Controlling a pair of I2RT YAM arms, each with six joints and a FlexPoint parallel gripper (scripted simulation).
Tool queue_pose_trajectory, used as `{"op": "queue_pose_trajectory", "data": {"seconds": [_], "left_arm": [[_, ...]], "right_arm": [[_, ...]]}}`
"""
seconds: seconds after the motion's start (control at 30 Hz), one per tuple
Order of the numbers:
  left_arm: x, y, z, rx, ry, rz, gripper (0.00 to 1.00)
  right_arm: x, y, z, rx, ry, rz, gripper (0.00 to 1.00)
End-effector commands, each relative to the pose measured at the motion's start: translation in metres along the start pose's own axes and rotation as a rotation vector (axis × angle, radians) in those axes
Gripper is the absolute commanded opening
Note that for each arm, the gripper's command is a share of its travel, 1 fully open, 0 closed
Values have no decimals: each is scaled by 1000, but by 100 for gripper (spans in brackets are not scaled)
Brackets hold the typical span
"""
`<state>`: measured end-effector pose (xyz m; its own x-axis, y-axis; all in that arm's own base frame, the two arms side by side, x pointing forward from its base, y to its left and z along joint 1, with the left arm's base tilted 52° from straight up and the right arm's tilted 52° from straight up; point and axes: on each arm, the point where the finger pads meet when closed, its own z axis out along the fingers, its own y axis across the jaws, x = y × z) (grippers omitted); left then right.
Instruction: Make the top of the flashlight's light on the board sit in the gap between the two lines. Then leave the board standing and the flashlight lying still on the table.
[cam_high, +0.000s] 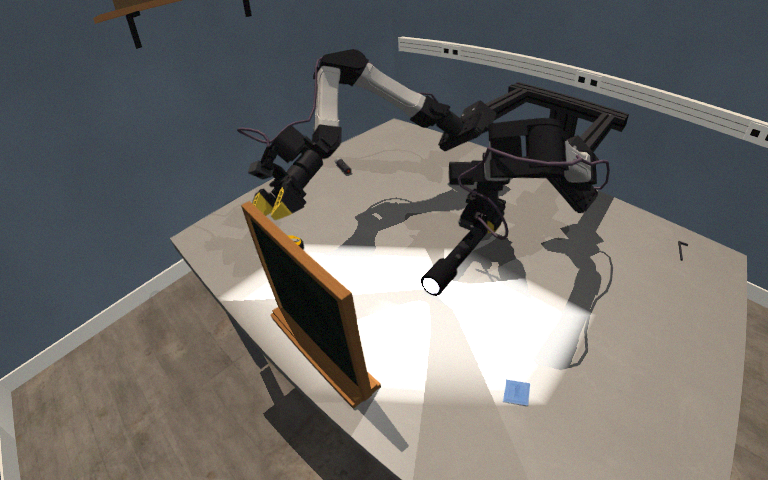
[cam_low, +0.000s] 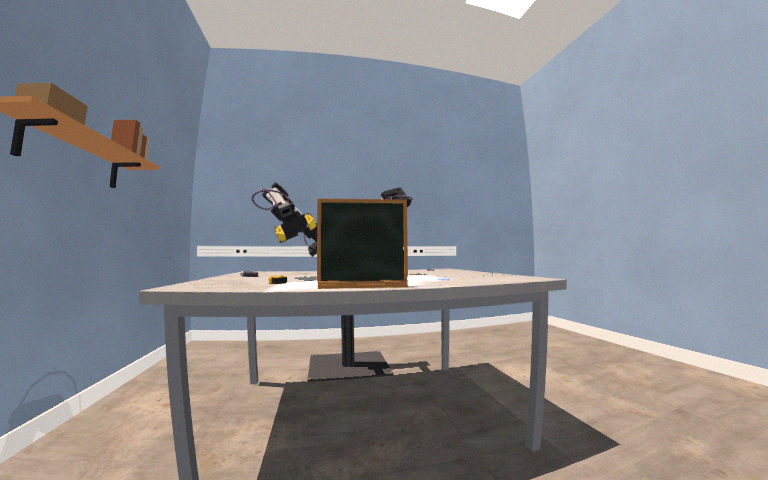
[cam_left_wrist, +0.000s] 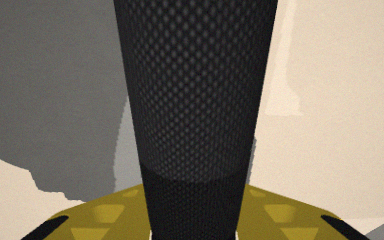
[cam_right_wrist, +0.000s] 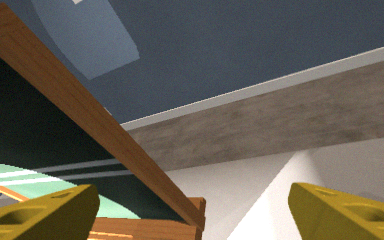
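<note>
The board (cam_high: 308, 300) (cam_low: 362, 243) (cam_right_wrist: 50, 115) stands upright in its wooden frame near the table edge. My left gripper (cam_high: 488, 226) (cam_left_wrist: 193, 192) is shut on the black flashlight (cam_high: 441, 274) (cam_left_wrist: 195, 90), holding it above the table with its lit head towards the board. In the right wrist view, the pale green light (cam_right_wrist: 112, 205) lies on the board; its curved edge crosses the upper line (cam_right_wrist: 100, 164) and lower line (cam_right_wrist: 105, 175). At that view's left edge the light reaches above both; its full outline is cut off. My right gripper (cam_high: 271, 213) (cam_low: 295, 227) (cam_right_wrist: 193, 191) is open and empty beside the board's upper corner.
A yellow tape measure (cam_high: 295, 241) (cam_low: 278, 279) lies near the board, below my right gripper. A small dark cylinder (cam_high: 343, 166) (cam_low: 249, 273) lies farther back. A blue square pad (cam_high: 516, 392) and a hex key (cam_high: 681, 249) lie on the other side of the table (cam_high: 651, 367).
</note>
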<state>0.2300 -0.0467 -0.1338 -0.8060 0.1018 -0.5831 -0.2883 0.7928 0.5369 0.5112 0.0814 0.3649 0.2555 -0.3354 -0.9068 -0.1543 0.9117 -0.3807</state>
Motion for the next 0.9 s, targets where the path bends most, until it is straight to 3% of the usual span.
{"op": "queue_pose_trajectory", "data": {"seconds": [0.0, 0.43, 0.87], "left_arm": [[-9, -8, 2, 8, -23, -20, 30], [-9, -8, 2, 8, -23, -20, 30], [-9, -8, 2, 8, -23, -20, 30]], "right_arm": [[-14, 27, 21, -43, -141, -101, 100], [28, 88, 51, -90, -275, -270, 100], [76, 150, 55, -143, -351, -386, 100]]}}
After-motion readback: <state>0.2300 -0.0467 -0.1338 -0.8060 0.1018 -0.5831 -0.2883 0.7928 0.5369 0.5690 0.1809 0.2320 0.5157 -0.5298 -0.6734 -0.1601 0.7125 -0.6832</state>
